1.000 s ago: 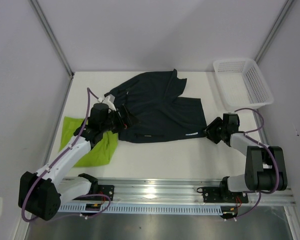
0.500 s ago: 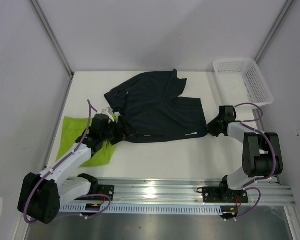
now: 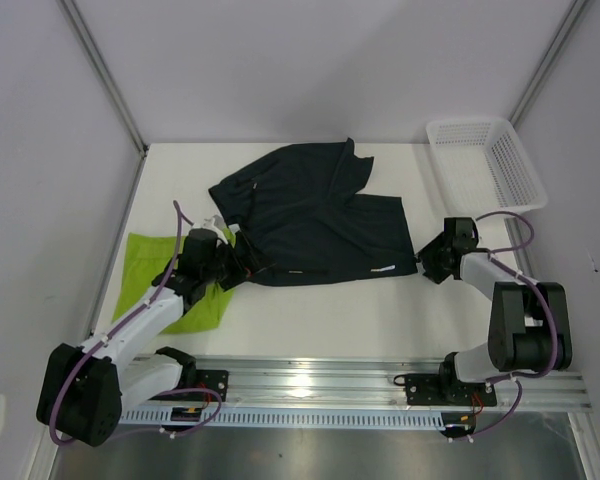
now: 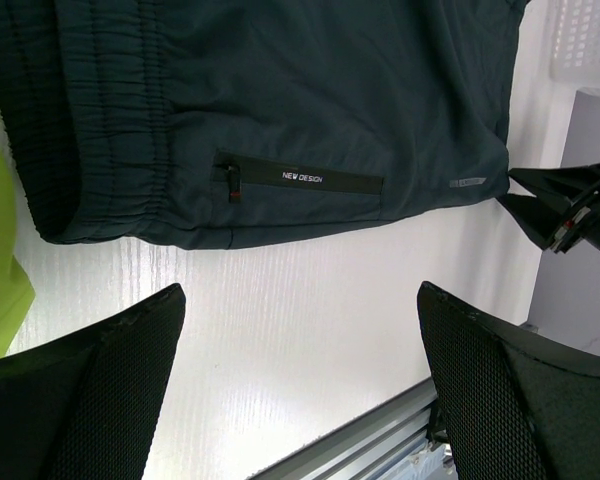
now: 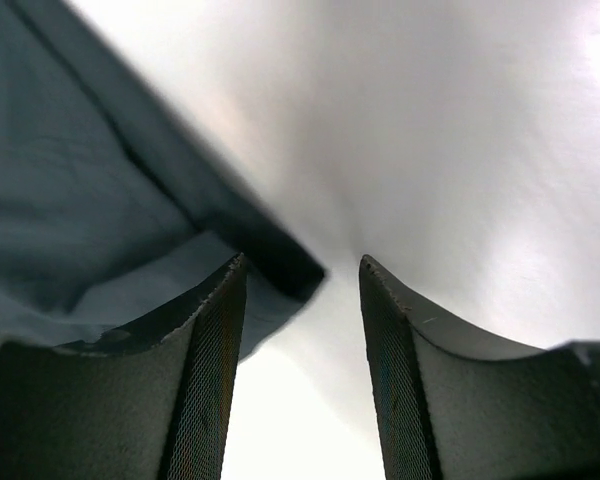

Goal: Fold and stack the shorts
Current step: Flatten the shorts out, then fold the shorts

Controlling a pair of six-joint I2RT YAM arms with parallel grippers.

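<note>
White tabletop point(image 3: 330, 315) enclosed by pale panels; aluminium rail point(image 3: 380, 375) along the near edge carries both arm bases.

1. Lime green shorts point(image 3: 145, 268): near left, flat and apparently already folded small, partly under the left arm. Judged to be parked aside while the larger pair is worked.
2. Left gripper point(image 3: 248, 268): low over the table at the near left corner of the dark pair, fingers point(image 4: 100, 390) spread wide, nothing between them. Aimed at the zip pocket by the near edge, presumably to take that edge.
3. Right gripper point(image 3: 425, 265): low at the near right, fingers point(image 5: 205, 380) partly apart. The leg-hem corner lies in the gap, nearer one finger and not pinched. Placement suggests a matching hold, so both arms can lift one edge together.
4. Navy-teal shorts point(image 3: 310, 215): table centre, spread open and unfolded, waistband left, legs right, far leg rumpled toward the back wall. Fold not yet begun.
5. White mesh basket point(image 3: 480, 170): far right corner, apart from the cloth.
</note>
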